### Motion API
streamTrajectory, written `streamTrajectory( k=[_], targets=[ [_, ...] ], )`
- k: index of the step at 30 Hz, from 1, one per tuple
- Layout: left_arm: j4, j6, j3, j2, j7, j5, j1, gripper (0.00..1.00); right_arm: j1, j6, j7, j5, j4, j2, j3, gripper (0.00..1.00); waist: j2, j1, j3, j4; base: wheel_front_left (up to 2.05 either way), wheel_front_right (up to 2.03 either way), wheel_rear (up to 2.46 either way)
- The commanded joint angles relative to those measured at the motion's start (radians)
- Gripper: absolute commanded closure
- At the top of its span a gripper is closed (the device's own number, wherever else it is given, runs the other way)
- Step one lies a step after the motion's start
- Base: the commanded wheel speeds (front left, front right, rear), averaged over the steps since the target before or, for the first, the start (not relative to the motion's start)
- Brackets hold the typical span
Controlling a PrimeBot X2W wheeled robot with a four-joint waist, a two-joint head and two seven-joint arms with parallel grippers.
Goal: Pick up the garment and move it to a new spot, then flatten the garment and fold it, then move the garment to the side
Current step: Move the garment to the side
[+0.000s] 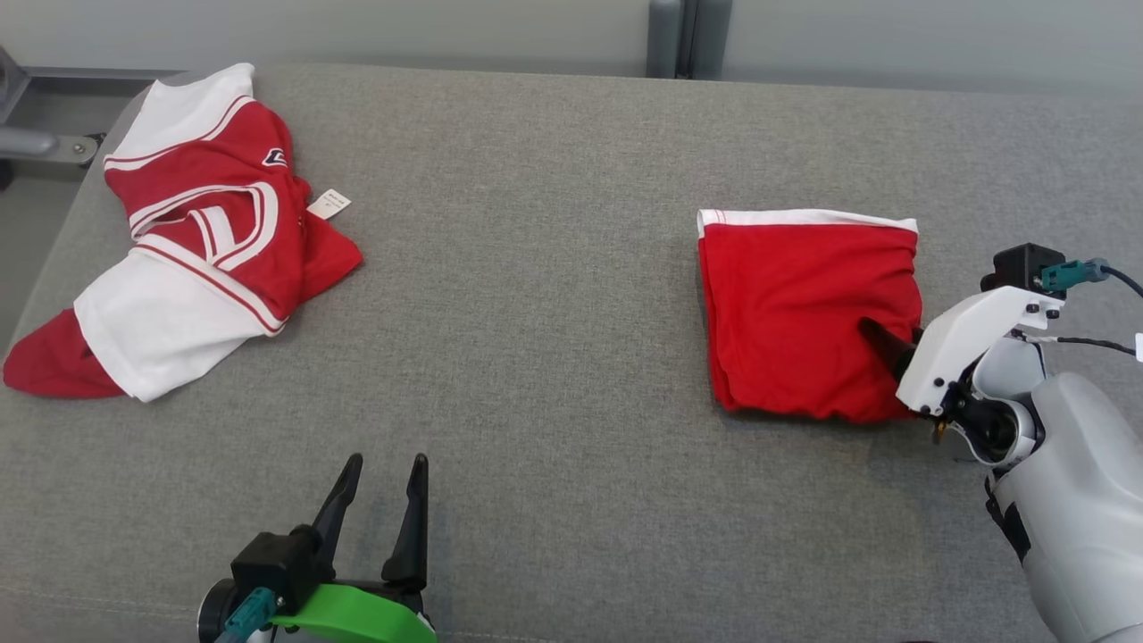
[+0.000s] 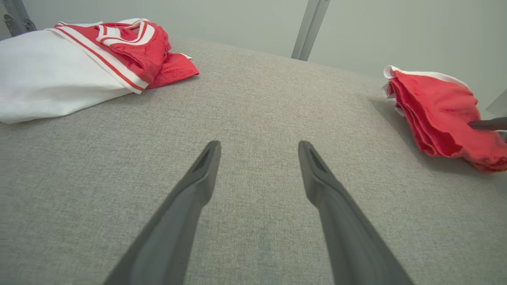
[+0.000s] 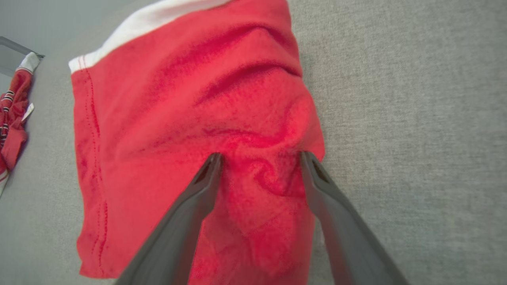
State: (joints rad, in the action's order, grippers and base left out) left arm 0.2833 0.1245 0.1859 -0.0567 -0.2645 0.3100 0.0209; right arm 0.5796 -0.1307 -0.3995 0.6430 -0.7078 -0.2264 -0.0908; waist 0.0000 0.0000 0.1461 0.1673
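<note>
The folded red garment (image 1: 808,308) lies on the right part of the grey surface (image 1: 554,313). It is a nearly square packet with no clear long axis. Its white band runs along the far edge, and the stacked layers show at the side that faces the left arm.

The right end effector (image 3: 259,158) is at the near right corner of the packet, and most of the cloth spreads forward and to the left of it. Its 2 fingers stand wide apart. The tips press into the top layer, and a small ridge of cloth is wrinkled between them, but nothing is gripped.

The left end effector (image 1: 387,460) is well apart from the packet, above bare surface, also spread wide and holding nothing. So the right arm is clearly the nearer 1.

I judge that the folding is done and the last step remains, moving the packet to the side. For that, the fingers must close on all layers. A second, crumpled red and white garment (image 1: 205,232) lies at the far left.
</note>
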Motion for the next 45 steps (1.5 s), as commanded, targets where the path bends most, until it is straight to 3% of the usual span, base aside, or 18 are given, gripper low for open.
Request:
streamTrajectory(
  k=[1, 13, 14, 15, 21, 27, 32, 40, 45],
  targets=[
    [-0.001, 0.007, -0.004, 0.001, 0.000, -0.006, 0.016, 0.00, 0.016, 0.000, -0.003, -0.013, -0.018, -0.014, -0.003, 0.00, 0.0000, 0.0000, 0.014, 0.014, 0.00, 0.00, 0.00],
    [-0.009, 0.006, 0.002, 0.006, 0.000, -0.010, 0.048, 0.00, 0.091, 0.000, -0.056, -0.060, -0.123, -0.035, -0.022, 0.00, 0.0000, 0.0000, 0.065, 0.013, 0.00, 0.00, 0.00],
    [-0.008, 0.006, 0.002, 0.006, 0.000, -0.009, 0.051, 0.00, 0.094, 0.000, -0.054, -0.052, -0.121, -0.029, -0.024, 0.32, 0.0000, 0.0000, 0.068, 0.011, 0.00, 0.00, 0.00],
    [-0.008, 0.007, 0.002, 0.006, 0.000, -0.008, 0.054, 0.00, 0.096, 0.000, -0.046, -0.042, -0.116, -0.024, -0.026, 1.00, 0.0000, 0.0000, 0.069, 0.010, 0.00, 0.00, 0.00],
    [-0.013, 0.007, -0.002, 0.006, 0.000, 0.003, 0.055, 0.00, 0.110, 0.000, -0.102, 0.051, -0.057, -0.031, -0.058, 1.00, 0.0000, 0.0000, 0.072, -0.010, 0.00, 0.00, 0.00],
    [-0.022, 0.006, -0.009, 0.006, 0.000, -0.001, 0.052, 0.00, 0.112, 0.000, -0.173, 0.139, 0.013, -0.079, -0.070, 1.00, 0.0000, 0.0000, 0.082, -0.046, 0.00, 0.00, 0.00],
    [-0.044, 0.006, -0.018, 0.006, 0.000, -0.011, 0.060, 0.00, 0.106, 0.000, -0.198, 0.176, 0.050, -0.107, -0.067, 1.00, 0.0000, 0.0000, 0.103, -0.117, 0.00, 0.00, 0.00],
    [-0.089, 0.007, -0.004, -0.002, 0.000, -0.037, 0.119, 0.00, 0.143, 0.000, -0.145, 0.117, 0.043, -0.167, -0.048, 1.00, 0.0000, 0.0000, 0.187, -0.264, 0.00, 0.00, 0.00],
    [-0.099, 0.006, 0.039, -0.026, 0.000, -0.044, 0.188, 0.00, 0.191, 0.000, -0.069, 0.046, -0.007, -0.210, 0.000, 1.00, 0.0000, 0.0000, 0.263, -0.303, 0.00, 0.00, 0.00]
  ],
)
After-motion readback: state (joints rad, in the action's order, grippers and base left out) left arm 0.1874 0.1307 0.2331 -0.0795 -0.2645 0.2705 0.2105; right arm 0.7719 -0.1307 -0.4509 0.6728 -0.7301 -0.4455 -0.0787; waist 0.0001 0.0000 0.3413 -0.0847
